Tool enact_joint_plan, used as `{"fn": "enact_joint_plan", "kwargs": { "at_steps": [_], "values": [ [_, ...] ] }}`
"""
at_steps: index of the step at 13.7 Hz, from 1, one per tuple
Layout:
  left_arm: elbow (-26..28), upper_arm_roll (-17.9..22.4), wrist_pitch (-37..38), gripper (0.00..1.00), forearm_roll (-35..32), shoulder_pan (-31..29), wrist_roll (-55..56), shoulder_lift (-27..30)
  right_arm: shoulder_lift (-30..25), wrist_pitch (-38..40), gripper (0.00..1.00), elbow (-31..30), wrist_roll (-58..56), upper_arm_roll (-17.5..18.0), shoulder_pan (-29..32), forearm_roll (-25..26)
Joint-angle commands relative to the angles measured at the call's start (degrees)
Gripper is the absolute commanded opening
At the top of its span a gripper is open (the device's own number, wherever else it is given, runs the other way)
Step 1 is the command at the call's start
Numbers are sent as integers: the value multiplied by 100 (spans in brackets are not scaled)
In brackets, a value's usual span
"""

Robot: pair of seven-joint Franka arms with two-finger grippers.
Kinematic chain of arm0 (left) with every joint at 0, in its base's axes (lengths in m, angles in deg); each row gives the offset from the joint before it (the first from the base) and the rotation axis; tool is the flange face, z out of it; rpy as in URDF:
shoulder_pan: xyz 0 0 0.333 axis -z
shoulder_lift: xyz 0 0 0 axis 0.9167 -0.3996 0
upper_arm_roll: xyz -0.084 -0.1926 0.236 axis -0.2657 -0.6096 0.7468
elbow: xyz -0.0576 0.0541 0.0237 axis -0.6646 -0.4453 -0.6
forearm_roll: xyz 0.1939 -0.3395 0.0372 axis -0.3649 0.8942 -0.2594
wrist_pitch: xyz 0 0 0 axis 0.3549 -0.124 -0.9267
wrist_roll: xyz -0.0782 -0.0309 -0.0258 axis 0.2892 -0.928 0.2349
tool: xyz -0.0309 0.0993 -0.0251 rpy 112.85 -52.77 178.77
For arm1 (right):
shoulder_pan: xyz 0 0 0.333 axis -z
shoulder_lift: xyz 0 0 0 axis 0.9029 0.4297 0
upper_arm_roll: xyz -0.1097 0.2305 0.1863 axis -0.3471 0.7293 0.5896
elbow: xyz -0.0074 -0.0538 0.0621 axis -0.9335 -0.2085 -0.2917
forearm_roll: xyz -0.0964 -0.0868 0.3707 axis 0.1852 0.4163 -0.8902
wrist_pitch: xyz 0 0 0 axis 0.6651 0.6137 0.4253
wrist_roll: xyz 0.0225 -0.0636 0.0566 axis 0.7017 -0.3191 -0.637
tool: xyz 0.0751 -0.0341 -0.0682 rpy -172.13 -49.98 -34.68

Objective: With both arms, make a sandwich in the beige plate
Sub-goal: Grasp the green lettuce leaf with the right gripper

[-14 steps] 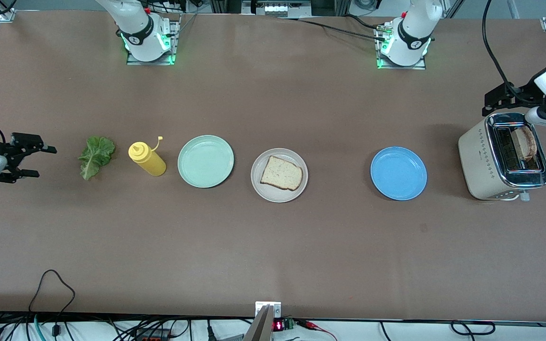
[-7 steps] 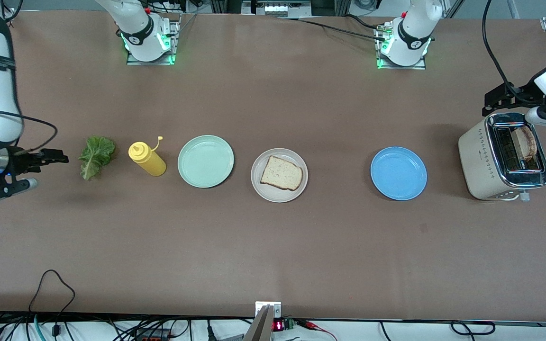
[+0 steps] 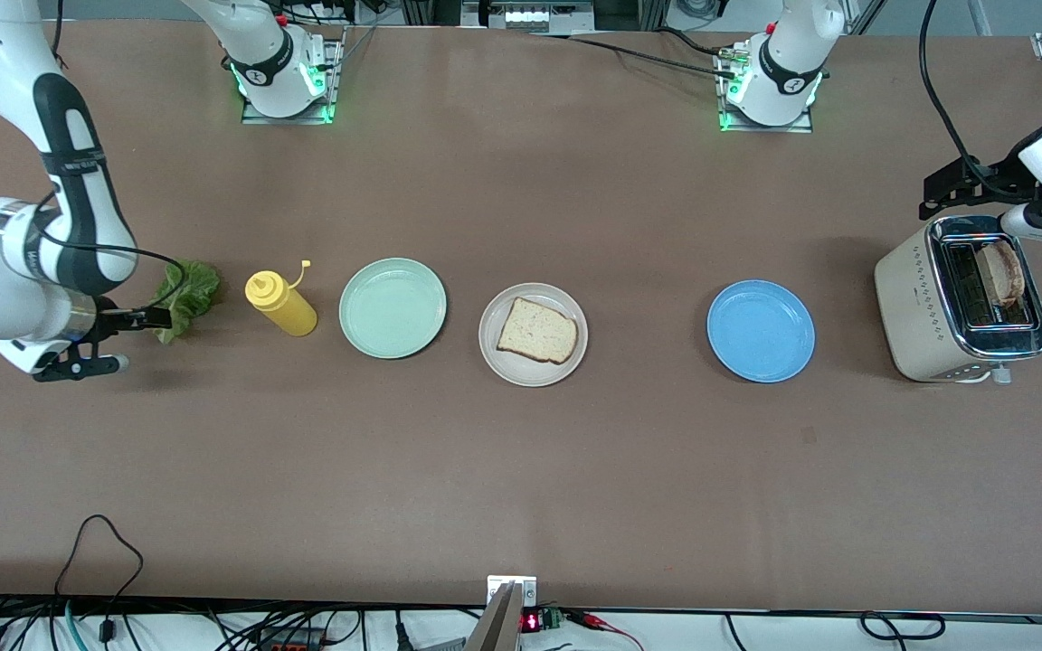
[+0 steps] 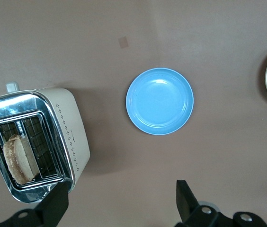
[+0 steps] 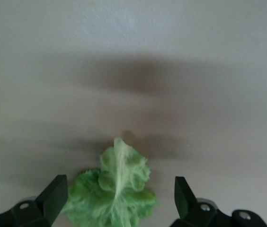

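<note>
The beige plate (image 3: 521, 376) sits mid-table with one bread slice (image 3: 536, 331) on it. A second slice (image 3: 1000, 271) stands in the toaster (image 3: 919, 298) at the left arm's end. The green lettuce leaf (image 3: 188, 291) lies on the table at the right arm's end. My right gripper (image 3: 134, 341) is open over the leaf's edge, and in the right wrist view the lettuce (image 5: 117, 198) shows between its fingers (image 5: 55, 189). My left gripper (image 3: 933, 201) hangs open and empty over the table beside the toaster (image 4: 74, 137), whose slice (image 4: 17, 158) shows there.
A yellow squeeze bottle (image 3: 281, 304) and a mint-green plate (image 3: 392, 307) lie between the lettuce and the beige plate. A blue plate (image 3: 761, 330) lies between the beige plate and the toaster. Cables run along the table's near edge.
The right arm has swung in from the table's end and its open gripper has moved over the lettuce. The left arm has not moved.
</note>
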Motion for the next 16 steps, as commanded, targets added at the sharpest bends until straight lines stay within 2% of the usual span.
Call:
{"fn": "enact_joint_plan", "kwargs": {
  "at_steps": [1,2,3,4,6,10,16],
  "values": [
    [-126,2,131,100,2,-6,38,-49,56,-384,100,-254,331,192,71,133],
    [-126,2,131,100,2,-6,38,-49,91,-464,100,-280,331,192,97,124],
    [-134,2,131,100,2,-6,38,-49,126,-552,95,-332,305,192,124,133],
    [-143,2,131,100,2,3,38,-49,127,-570,76,-350,270,192,133,133],
    [-205,-7,139,100,2,3,38,-66,127,-544,45,-350,226,192,150,133],
    [-222,-16,139,100,-7,29,46,-67,83,-517,1,-333,34,218,150,142],
    [-293,-95,192,100,2,38,55,-75,-443,-43,0,-114,-564,218,97,124]
  ]
}}
